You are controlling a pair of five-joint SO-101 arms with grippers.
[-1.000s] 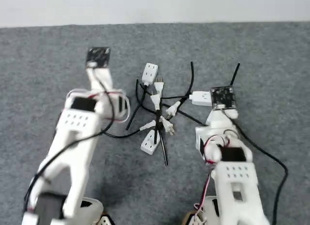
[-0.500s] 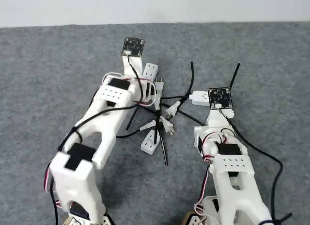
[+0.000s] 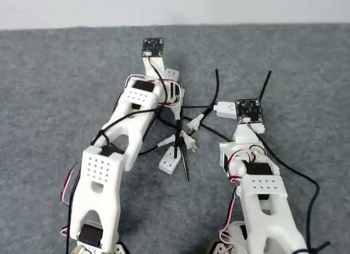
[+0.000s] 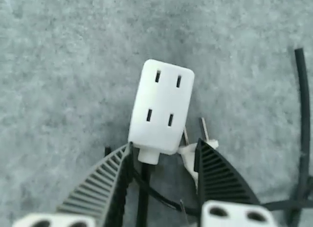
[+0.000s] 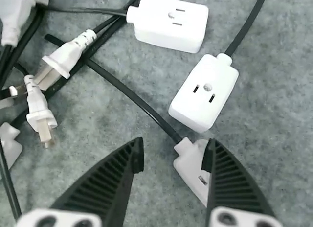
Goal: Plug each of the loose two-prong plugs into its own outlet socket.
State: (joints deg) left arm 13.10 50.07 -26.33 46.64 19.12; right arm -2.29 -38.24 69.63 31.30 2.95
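My left gripper (image 4: 164,156) is open and straddles the cord end of a white two-socket outlet block (image 4: 161,107), fingers (image 4: 112,183) on either side. A white two-prong plug (image 4: 193,148) lies beside that block, next to one finger. In the high view this far outlet (image 3: 172,75) pokes out beside the left arm. My right gripper (image 5: 173,151) hangs open over a black cable and a small white outlet (image 5: 193,168). Beyond it lie two more outlets (image 5: 204,92) (image 5: 168,24) and two loose plugs (image 5: 63,58) (image 5: 36,112).
Black cables (image 3: 183,155) cross in a tangle at the middle of the grey carpet, with loose white plugs (image 3: 188,140) and another outlet block (image 3: 169,162) among them. Open carpet lies to the far left and far right.
The left arm has swung from the left side toward the middle and stretched out over the far outlet block. The right arm has barely moved.
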